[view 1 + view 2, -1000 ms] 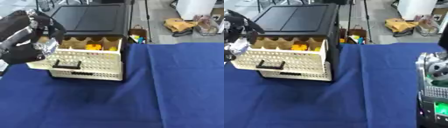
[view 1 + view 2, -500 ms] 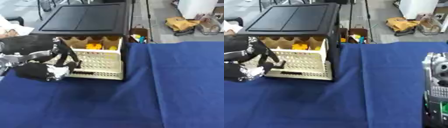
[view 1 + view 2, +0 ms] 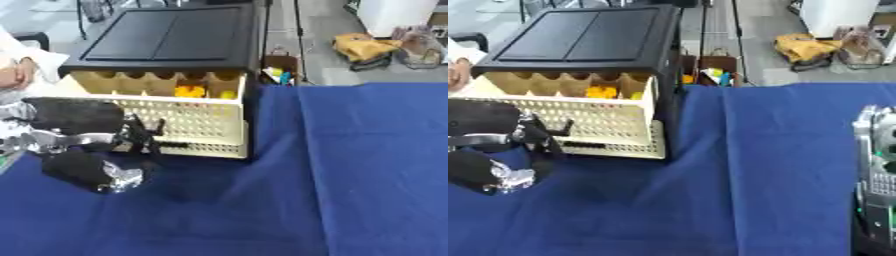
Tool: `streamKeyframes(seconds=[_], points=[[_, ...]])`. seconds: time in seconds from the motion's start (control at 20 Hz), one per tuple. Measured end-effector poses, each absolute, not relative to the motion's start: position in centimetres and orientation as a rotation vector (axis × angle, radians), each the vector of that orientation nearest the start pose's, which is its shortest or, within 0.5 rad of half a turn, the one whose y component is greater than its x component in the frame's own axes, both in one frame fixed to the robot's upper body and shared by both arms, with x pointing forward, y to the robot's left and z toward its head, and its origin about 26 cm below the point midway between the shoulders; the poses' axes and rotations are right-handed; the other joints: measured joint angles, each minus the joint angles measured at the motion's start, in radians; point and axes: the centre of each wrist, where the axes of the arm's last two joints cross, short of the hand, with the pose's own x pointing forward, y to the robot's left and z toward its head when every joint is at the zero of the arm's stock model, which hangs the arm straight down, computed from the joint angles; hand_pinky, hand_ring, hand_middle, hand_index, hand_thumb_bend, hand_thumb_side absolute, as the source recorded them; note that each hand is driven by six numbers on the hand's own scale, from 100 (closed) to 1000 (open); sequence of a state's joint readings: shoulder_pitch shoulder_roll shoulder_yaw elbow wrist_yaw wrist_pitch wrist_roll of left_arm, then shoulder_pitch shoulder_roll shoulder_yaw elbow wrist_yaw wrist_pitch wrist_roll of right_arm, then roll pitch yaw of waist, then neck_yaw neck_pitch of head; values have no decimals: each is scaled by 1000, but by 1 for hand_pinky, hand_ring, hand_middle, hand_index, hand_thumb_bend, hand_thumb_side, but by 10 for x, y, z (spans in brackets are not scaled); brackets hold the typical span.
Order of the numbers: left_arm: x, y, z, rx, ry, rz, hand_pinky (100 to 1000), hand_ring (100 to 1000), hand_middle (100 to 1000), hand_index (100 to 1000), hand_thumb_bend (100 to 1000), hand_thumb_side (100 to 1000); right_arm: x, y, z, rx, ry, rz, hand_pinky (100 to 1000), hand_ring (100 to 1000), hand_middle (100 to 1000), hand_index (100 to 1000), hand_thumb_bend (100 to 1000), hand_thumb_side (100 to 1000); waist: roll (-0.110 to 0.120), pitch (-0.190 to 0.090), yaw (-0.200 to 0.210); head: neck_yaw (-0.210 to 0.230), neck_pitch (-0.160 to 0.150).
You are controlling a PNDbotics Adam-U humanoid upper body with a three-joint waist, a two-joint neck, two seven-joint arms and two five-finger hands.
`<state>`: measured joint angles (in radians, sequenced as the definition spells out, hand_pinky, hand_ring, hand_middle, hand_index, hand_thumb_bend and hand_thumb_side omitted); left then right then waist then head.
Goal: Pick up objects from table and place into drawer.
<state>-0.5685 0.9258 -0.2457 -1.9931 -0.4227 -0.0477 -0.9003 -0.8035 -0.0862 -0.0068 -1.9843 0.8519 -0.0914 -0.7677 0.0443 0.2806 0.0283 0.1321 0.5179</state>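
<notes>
Cream perforated plastic, that's the drawer (image 3: 179, 117), pulled out from under the black cabinet (image 3: 171, 37) and standing open on the left half of the table, its pale front panel facing the camera with a dark handle (image 3: 579, 145) low on it. Inside, along the back row of scalloped dividers, sit a couple of small yellow-orange things (image 3: 188, 91), tucked into the compartments toward the right end; what they are exactly cannot be made out. Right at the drawer's front, the left hand (image 3: 96, 135) is in close, black and silver, its dark fingers (image 3: 140, 137) curled in against the lower left part of the panel near the handle, though whether they actually grip the handle or only press beside it cannot be told from either eye. Its forearm comes in from the left edge, a shiny silver joint (image 3: 118, 177) held well above the cloth. Blue cloth (image 3: 350, 175) covers the whole table, rumpled in a fold running down from the cabinet's front right corner. Over on the far right edge of the right eye view, the right hand (image 3: 877, 170) shows only as a grey, silver-plated slab standing upright with small green lights on it; its fingers are out of sight. Beyond the table's far edge, a yellow bag (image 3: 367, 47) lies on the floor.
</notes>
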Motion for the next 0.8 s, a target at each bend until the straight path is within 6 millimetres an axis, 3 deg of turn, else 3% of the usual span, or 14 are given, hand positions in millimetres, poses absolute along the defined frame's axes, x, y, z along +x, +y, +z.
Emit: streamKeyframes(seconds=[0.55,0.6,0.8], points=[[300,269,274,578,-1222,-1974,100,159,568,806,100,1000,311,-172,330,1060,2819,604,638,730,533,632,100,891,-3,4,-7,6,-2],[300,268,274,578,-1218,-1967,100,158,569,851,100,1000,311,-172,330,1061,2818,607,640,731,531,627,100,882,-3,5,-8,6,-2],[300,268,273,579,-1205,-1927,100,157,565,881,100,1000,311,-172,330,1065,2818,612,642,734,530,623,100,877,-3,9,-8,6,-6]])
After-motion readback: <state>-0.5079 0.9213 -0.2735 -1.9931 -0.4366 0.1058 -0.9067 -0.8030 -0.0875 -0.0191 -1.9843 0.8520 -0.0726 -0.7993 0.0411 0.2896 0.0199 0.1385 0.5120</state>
